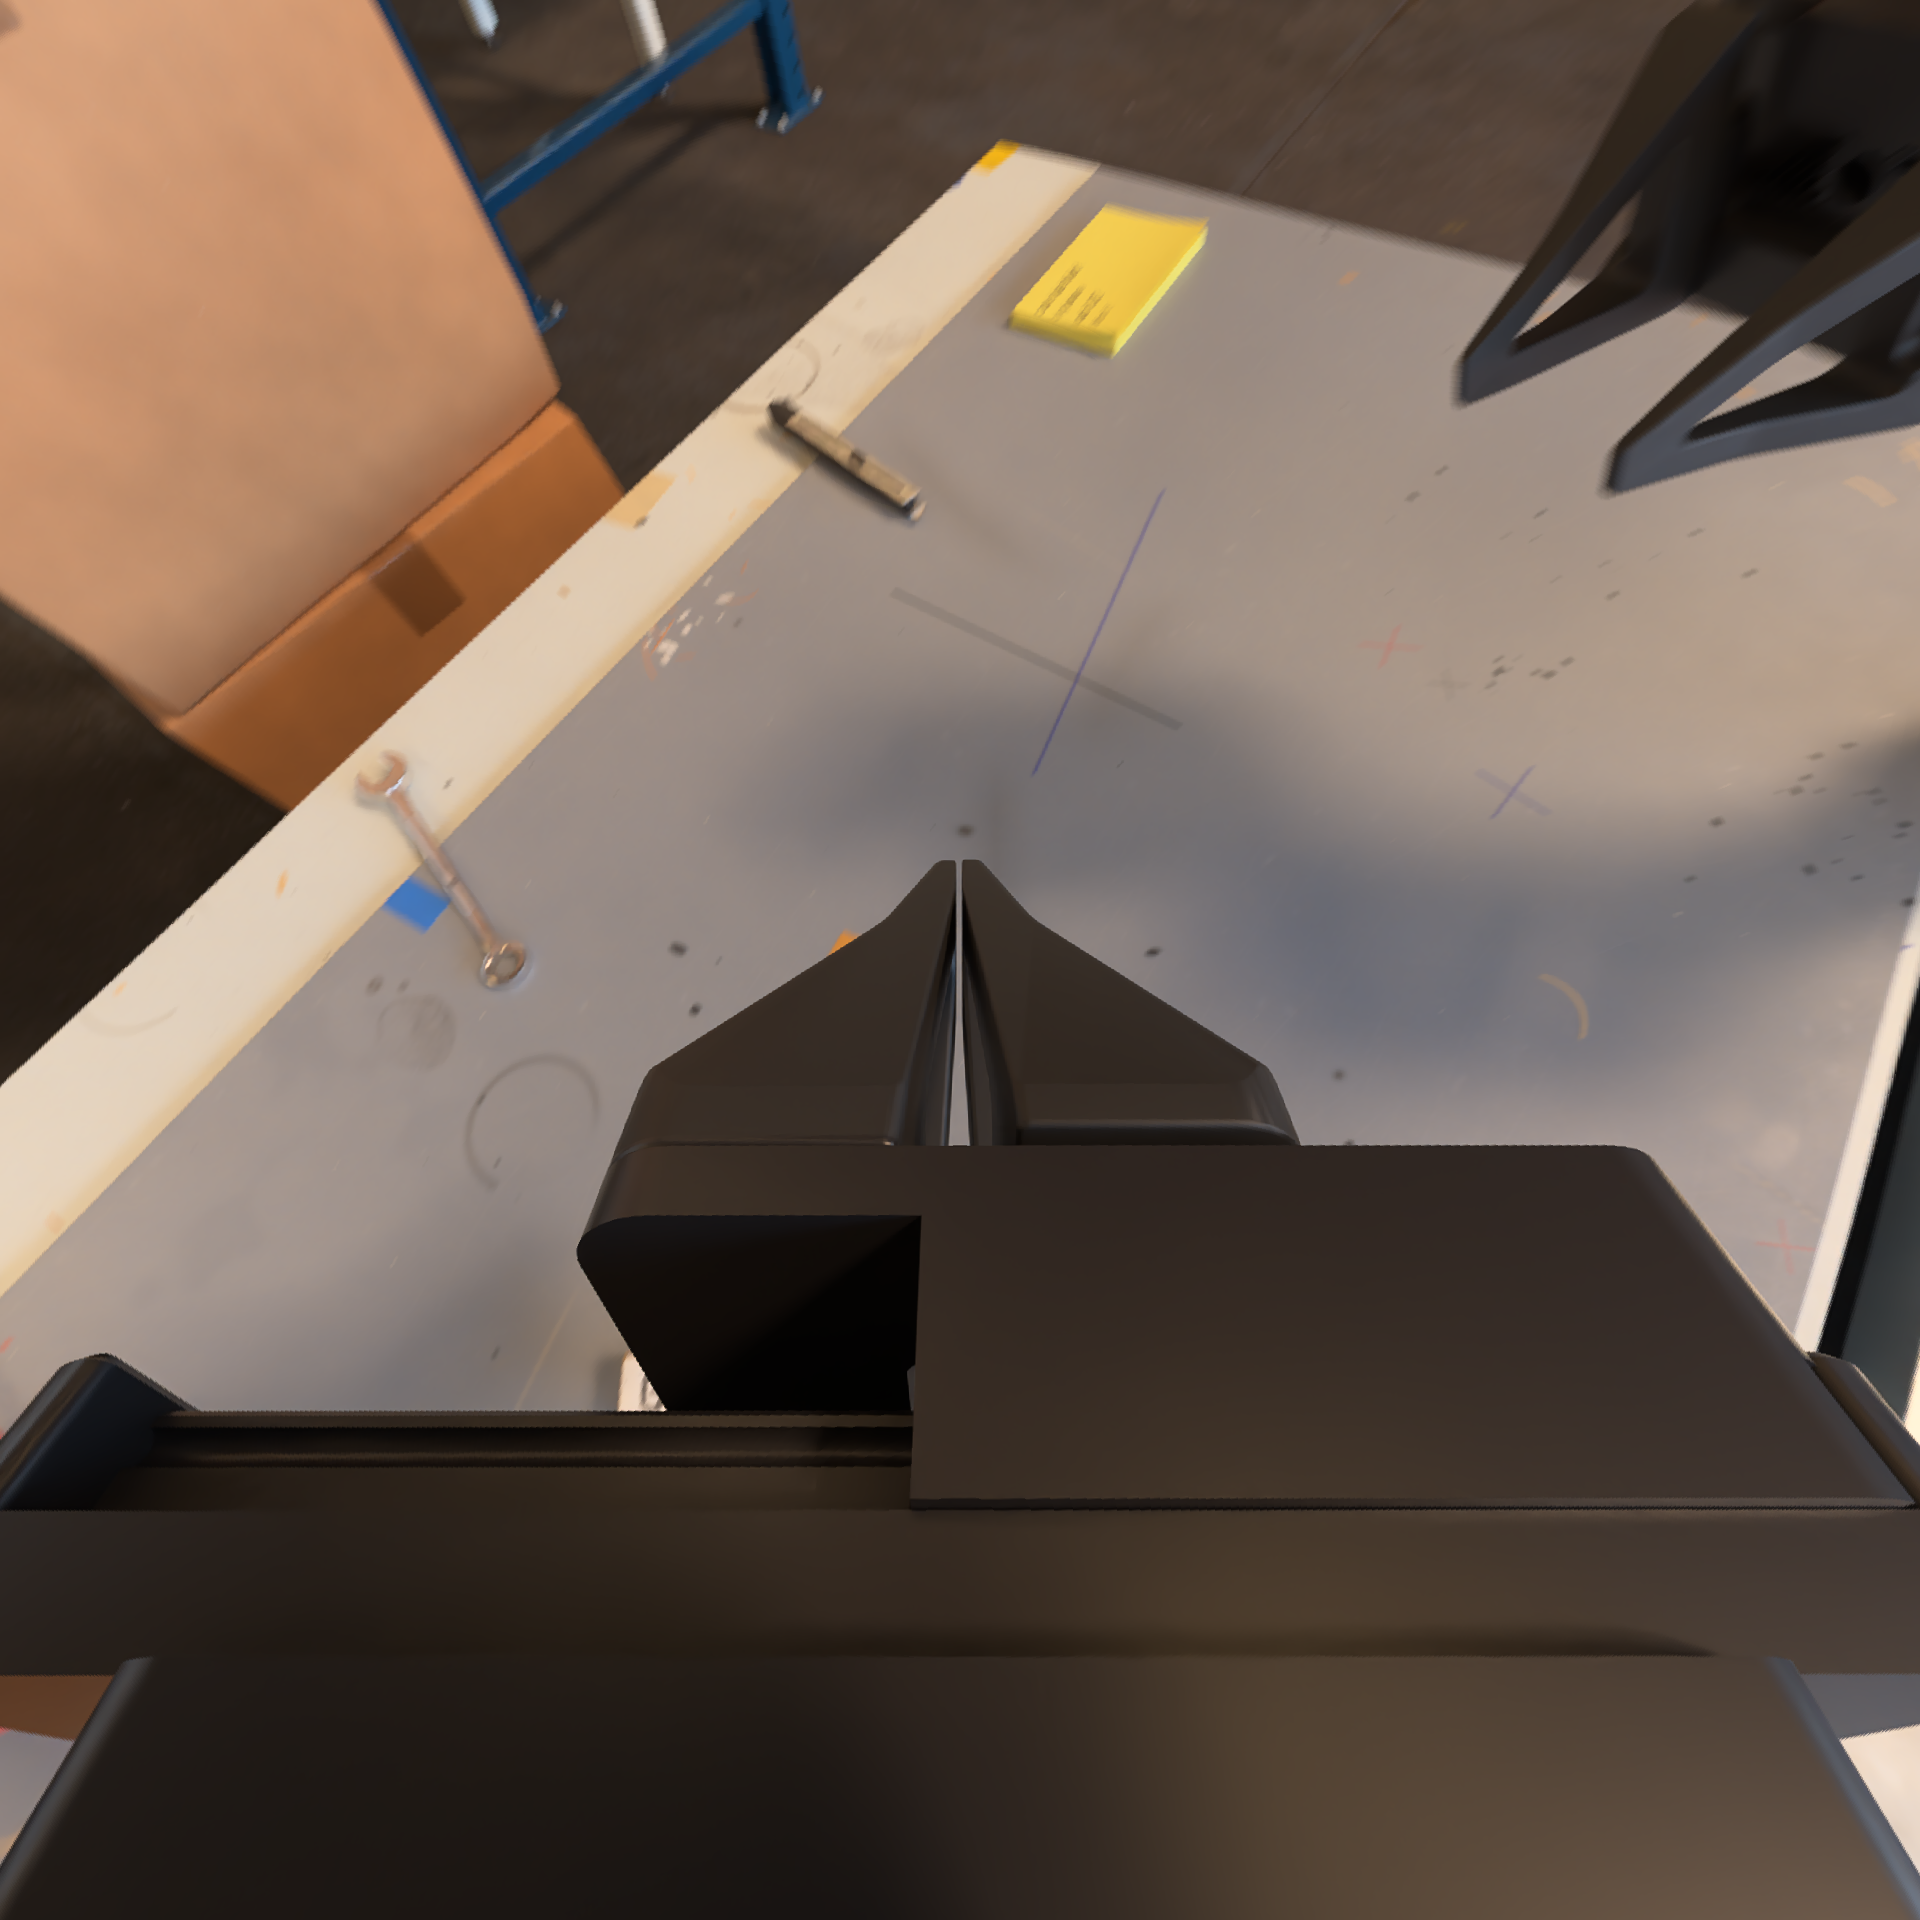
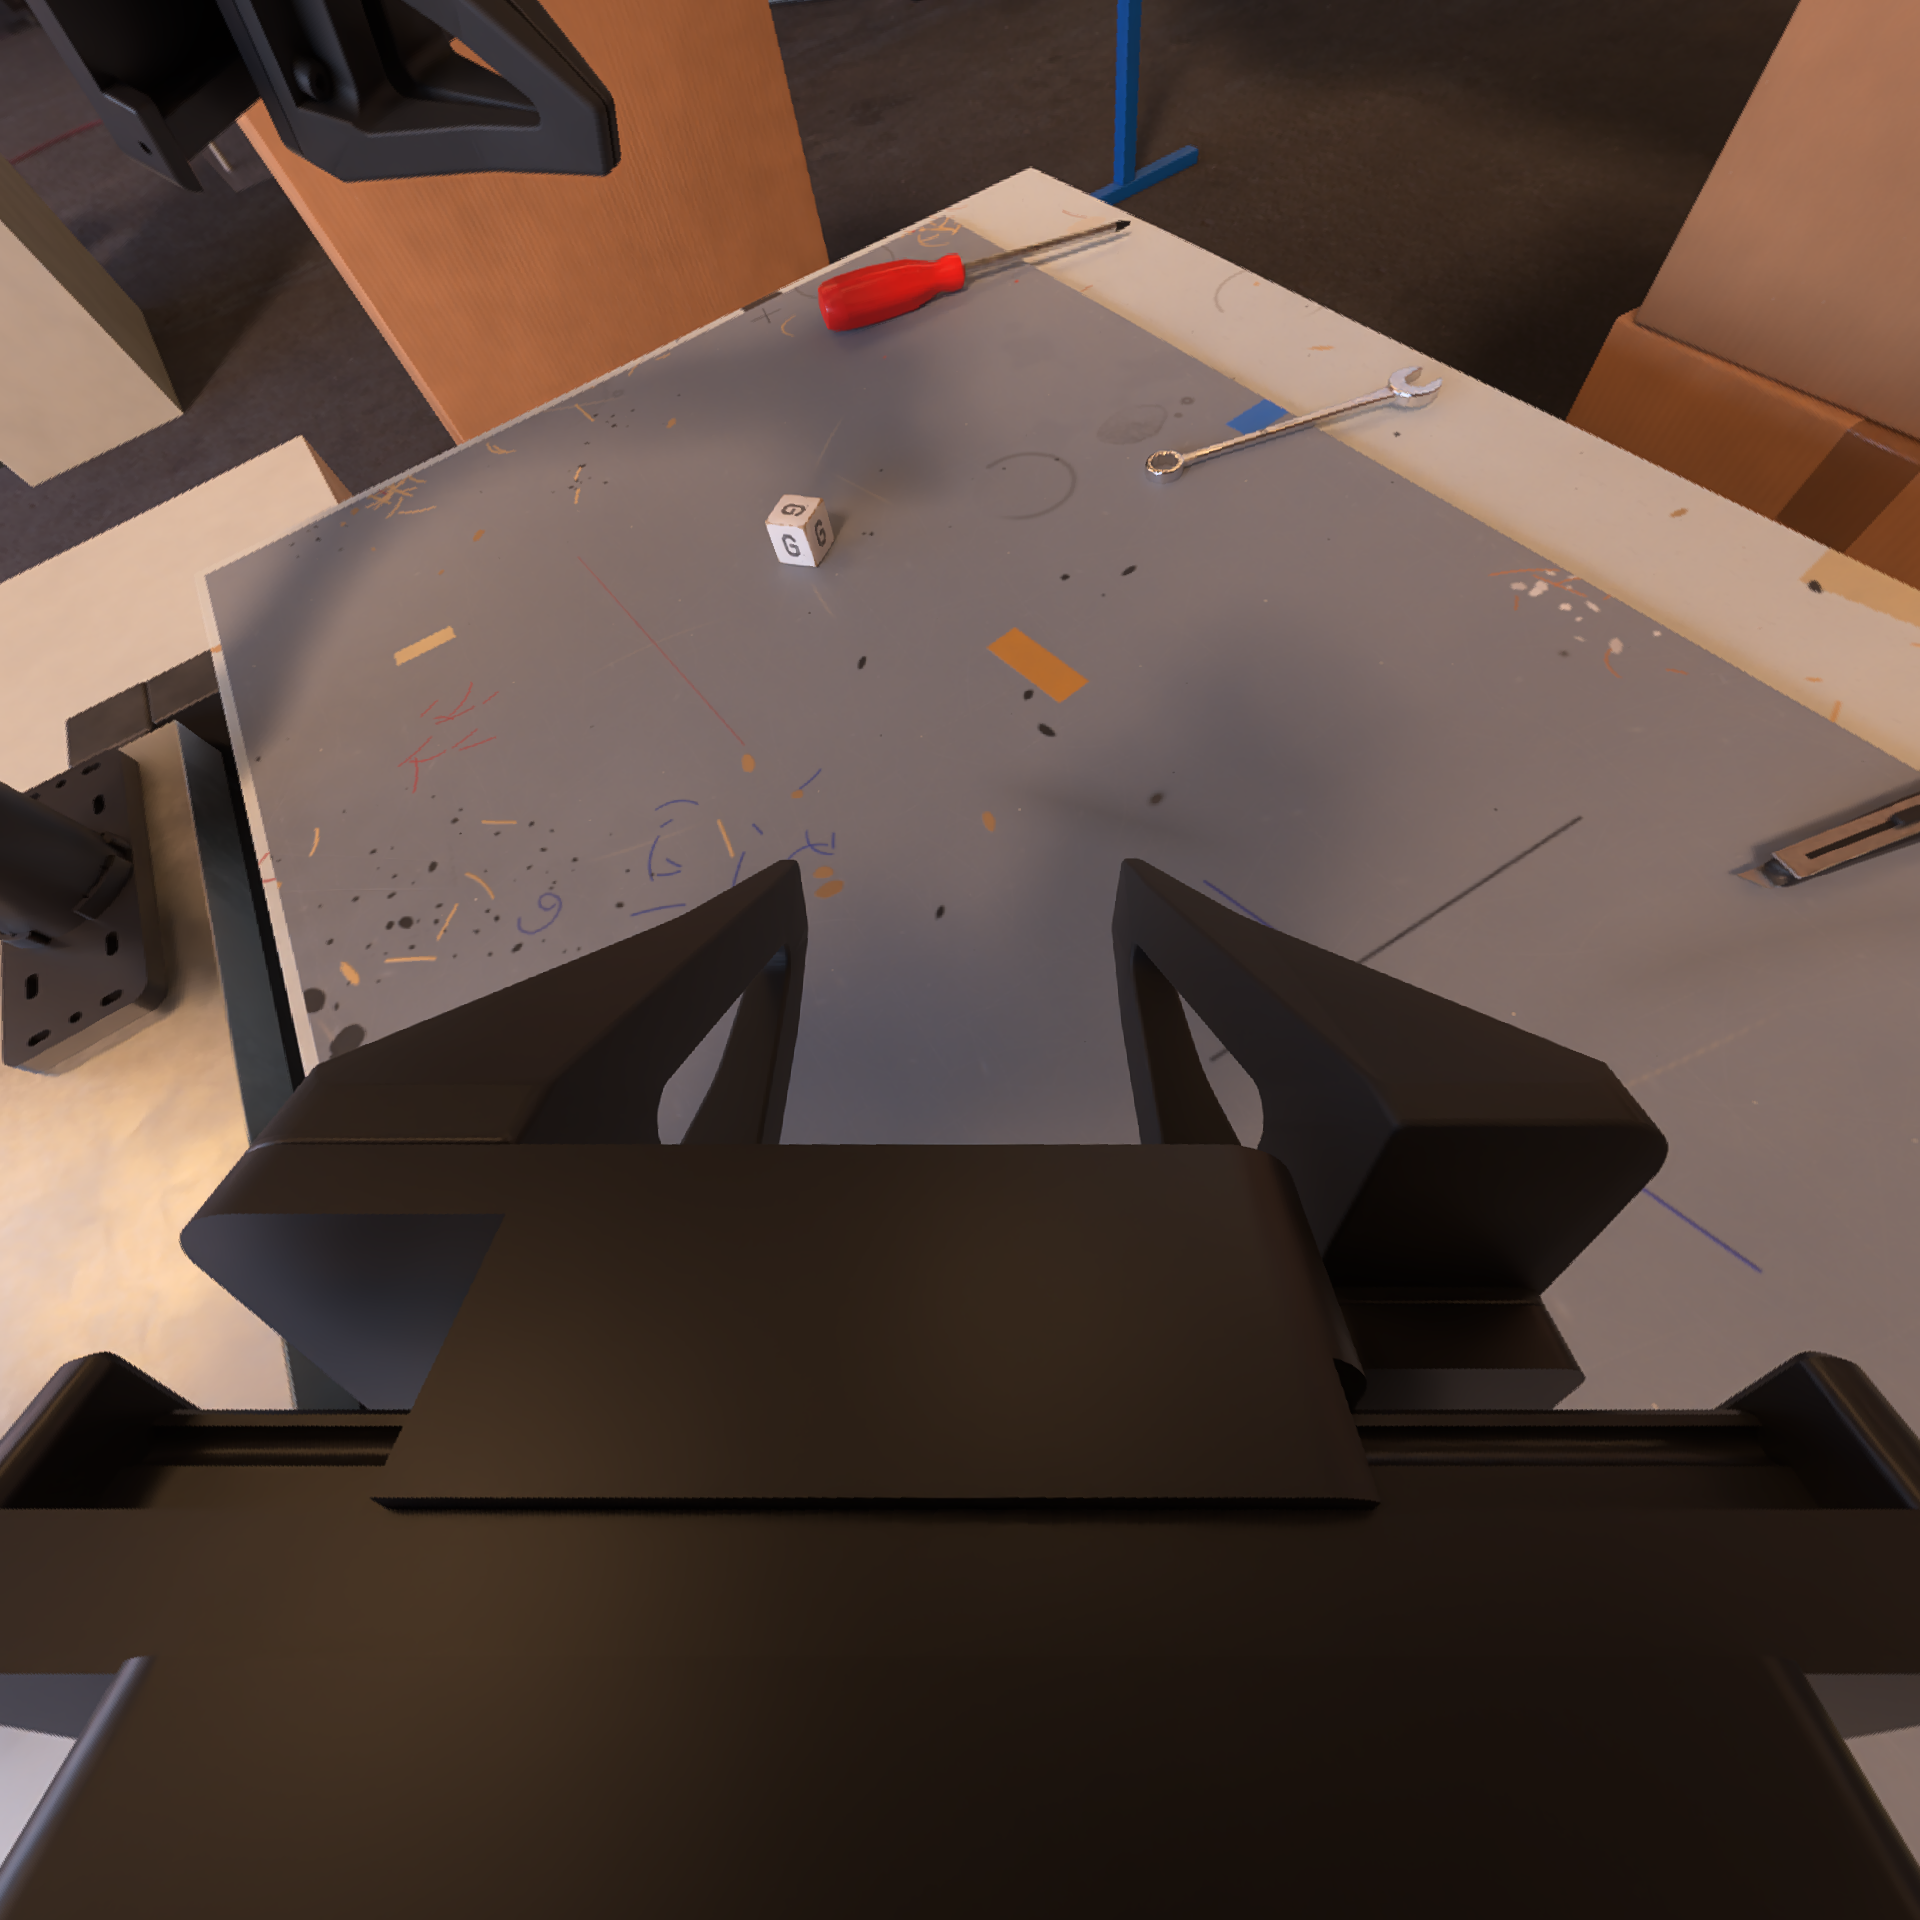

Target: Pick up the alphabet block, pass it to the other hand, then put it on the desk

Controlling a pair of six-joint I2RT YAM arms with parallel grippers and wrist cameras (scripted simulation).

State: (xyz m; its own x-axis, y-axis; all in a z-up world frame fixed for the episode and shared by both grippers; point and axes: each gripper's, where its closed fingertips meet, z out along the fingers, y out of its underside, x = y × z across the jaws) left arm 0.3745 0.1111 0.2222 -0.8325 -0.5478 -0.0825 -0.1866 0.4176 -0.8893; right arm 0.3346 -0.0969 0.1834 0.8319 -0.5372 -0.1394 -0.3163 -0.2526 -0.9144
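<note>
The alphabet block [image 2: 799,530], a small white cube with dark letters, stands alone on the grey desk mat [image 2: 935,727] in the right wrist view, well ahead of my right gripper [image 2: 958,883]. That gripper is open and empty, above the mat. My left gripper [image 1: 958,868] is shut with its fingers pressed together and holds nothing, above the mat [image 1: 1247,831]. The block shows only in small part in the left wrist view, mostly hidden behind the gripper. The right gripper's open fingers [image 1: 1683,343] show at the top right of the left wrist view. The left gripper [image 2: 416,94] shows at the top left of the right wrist view.
A red-handled screwdriver [image 2: 904,286] and a silver wrench [image 2: 1288,421] lie near the desk's far edge. A utility knife [image 2: 1839,847] lies at the right. In the left wrist view a yellow notepad [image 1: 1112,278], the knife [image 1: 847,459] and the wrench [image 1: 442,868] show. Cardboard boxes [image 1: 260,416] stand beyond the desk.
</note>
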